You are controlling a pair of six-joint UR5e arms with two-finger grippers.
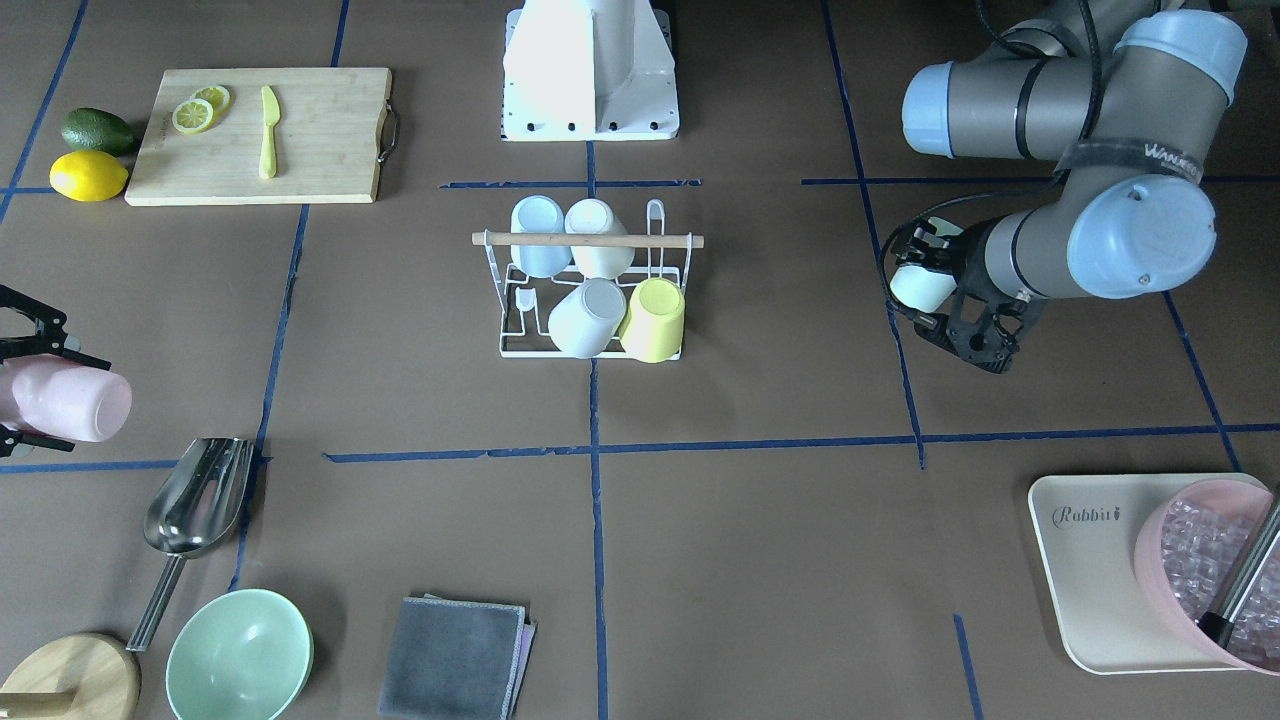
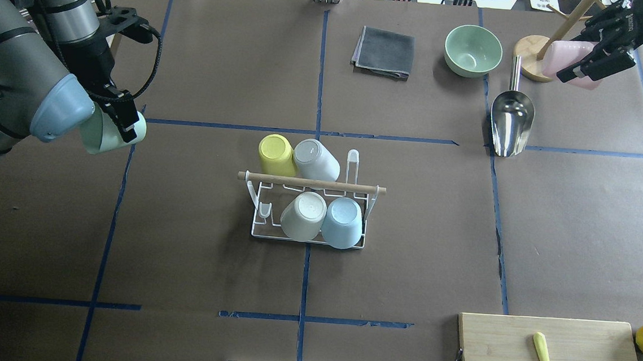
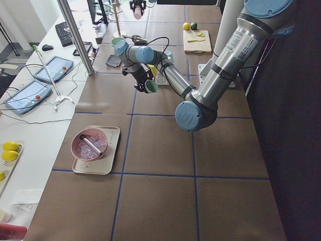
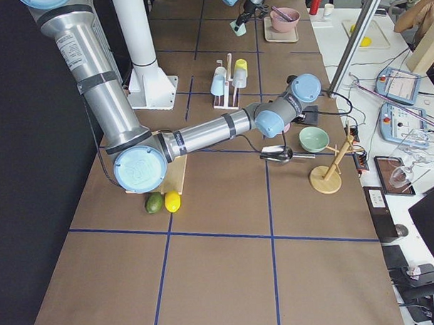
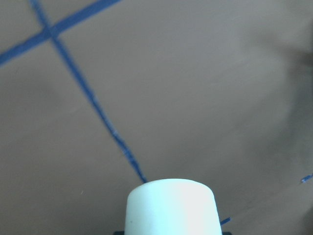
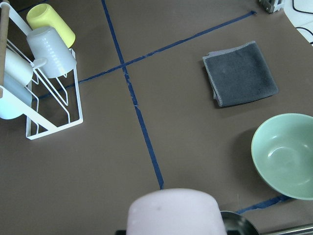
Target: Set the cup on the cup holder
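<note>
The cup holder (image 2: pixel 310 183), a white wire rack with a wooden rod handle, stands at the table's middle; it also shows in the front view (image 1: pixel 590 240) and the right wrist view (image 6: pixel 54 129). It carries a yellow, a grey, a cream and a blue cup; two prongs are bare. My left gripper (image 2: pixel 118 126) is shut on a mint green cup (image 2: pixel 101 135) above the table, left of the rack; the cup fills the bottom of the left wrist view (image 5: pixel 171 205). My right gripper (image 2: pixel 587 57) is shut on a pink cup (image 2: pixel 570 59), held at a tilt at the far right (image 6: pixel 173 213).
A steel scoop (image 2: pixel 511 123), a green bowl (image 2: pixel 473 50), a grey cloth (image 2: pixel 384 52) and a wooden mug tree (image 2: pixel 534 56) lie at the far right. A cutting board (image 2: pixel 547 355) with a knife, a lemon and an avocado is near right. A tray with a pink ice bowl (image 1: pixel 1205 570) sits far left.
</note>
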